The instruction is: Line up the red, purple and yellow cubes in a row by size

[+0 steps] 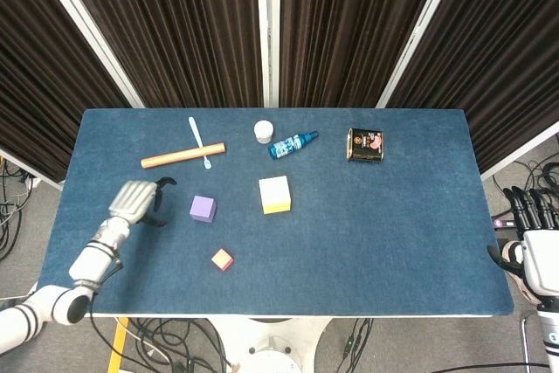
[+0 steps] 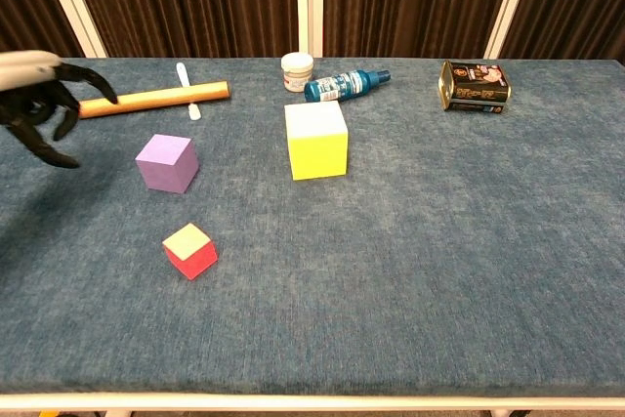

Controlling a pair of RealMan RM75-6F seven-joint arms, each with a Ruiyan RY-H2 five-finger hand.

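The yellow cube, the largest, stands near the table's middle. Left of it sits the mid-sized purple cube. The small red cube lies nearer the front edge, with a pale yellow face up. My left hand hovers over the table just left of the purple cube, fingers spread and curved downward, holding nothing. Off the table's right edge, my right hand holds nothing, its fingers apart; only the head view shows it.
Along the back lie a wooden rod crossed by a white spoon, a white jar, a blue bottle on its side and a dark tin. The blue table ends at a white front edge.
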